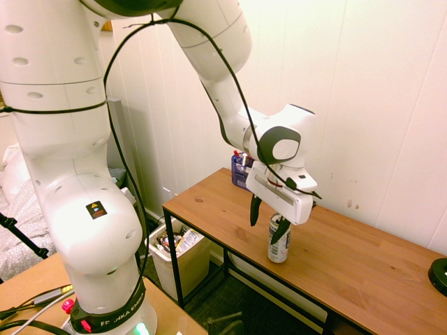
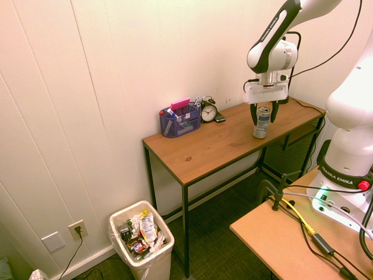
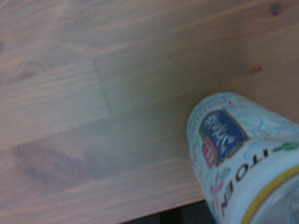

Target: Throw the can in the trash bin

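Observation:
The can (image 1: 279, 246) is slim and silver-white with bluish print. It stands upright on the wooden table (image 1: 363, 269), near the front edge. My gripper (image 1: 269, 222) hangs close to it, open, with the can off to one side, not yet between the fingers. In the second exterior view the can (image 2: 261, 123) only seems to sit between the spread fingers of the gripper (image 2: 264, 114). The wrist view shows the can (image 3: 233, 154) from close above, blurred. The trash bin (image 1: 190, 271) is white with a bag liner and stands on the floor beside the table's end, partly filled with wrappers; it also shows in the second exterior view (image 2: 152, 266).
A blue desk organizer (image 2: 179, 120) with pens and a black alarm clock (image 2: 208, 111) stand at the back of the table (image 2: 204, 149) against the wall. A black round object (image 1: 439, 273) lies at the table's other end. A second wooden surface (image 2: 280, 239) stands nearby.

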`<move>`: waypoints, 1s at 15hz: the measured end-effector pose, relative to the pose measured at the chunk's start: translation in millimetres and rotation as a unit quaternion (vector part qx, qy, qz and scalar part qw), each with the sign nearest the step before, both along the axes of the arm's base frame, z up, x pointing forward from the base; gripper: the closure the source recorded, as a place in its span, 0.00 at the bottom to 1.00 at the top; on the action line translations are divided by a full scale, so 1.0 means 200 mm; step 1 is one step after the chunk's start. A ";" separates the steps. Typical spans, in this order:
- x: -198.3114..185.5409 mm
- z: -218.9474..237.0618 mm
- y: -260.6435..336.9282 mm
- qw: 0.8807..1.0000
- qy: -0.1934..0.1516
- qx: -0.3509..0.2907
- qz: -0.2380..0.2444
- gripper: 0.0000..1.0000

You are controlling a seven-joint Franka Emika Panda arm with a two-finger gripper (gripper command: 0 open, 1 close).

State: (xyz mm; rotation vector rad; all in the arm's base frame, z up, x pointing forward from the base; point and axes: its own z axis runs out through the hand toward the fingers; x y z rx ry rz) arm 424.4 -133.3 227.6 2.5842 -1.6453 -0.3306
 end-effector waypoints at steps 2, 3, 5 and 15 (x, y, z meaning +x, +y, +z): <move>0.06 -0.04 -0.04 1.000 0.005 -0.005 -0.012 0.00; 0.08 -0.06 -0.07 1.000 0.006 -0.007 -0.016 0.00; 0.08 -0.07 -0.10 1.000 0.007 -0.008 -0.022 1.00; 0.14 -0.10 -0.08 1.000 0.012 -0.008 -0.016 1.00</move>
